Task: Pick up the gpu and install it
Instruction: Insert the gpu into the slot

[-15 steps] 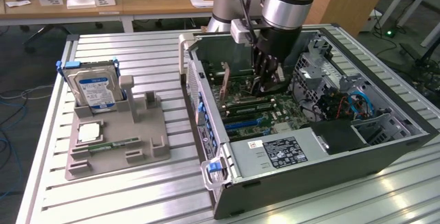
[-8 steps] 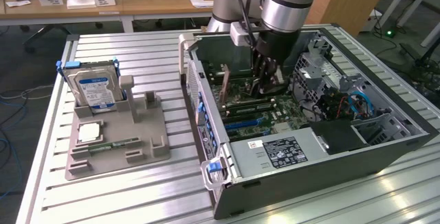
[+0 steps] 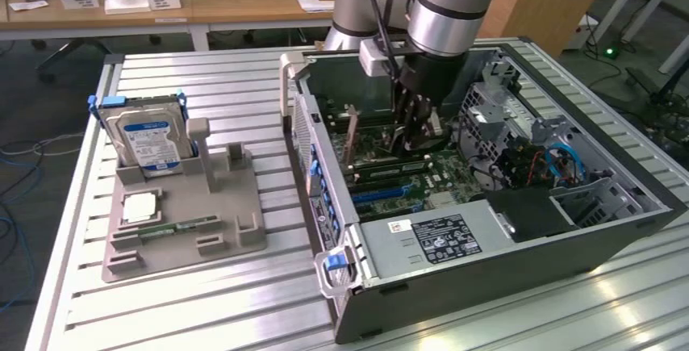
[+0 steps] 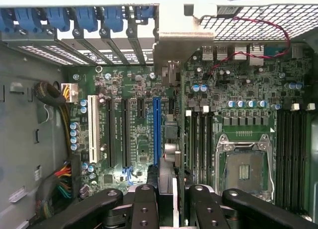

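Seating the gpu (image 4: 170, 134) looks like the step in hand. The gripper (image 4: 171, 191) is clenched on the card's upper edge and holds it upright, edge-on, inside the computer case (image 3: 485, 294). The card runs parallel to the blue slot (image 4: 156, 129), just beside it on the processor socket (image 4: 246, 172) side. Its silver bracket (image 4: 174, 45) sits at the blue slot's rear-wall end. Whether the card's edge has entered a slot I cannot tell. Done well, the card should line up true with its slot, the bracket should meet its opening, and the push should go straight down, evenly, without rocking.
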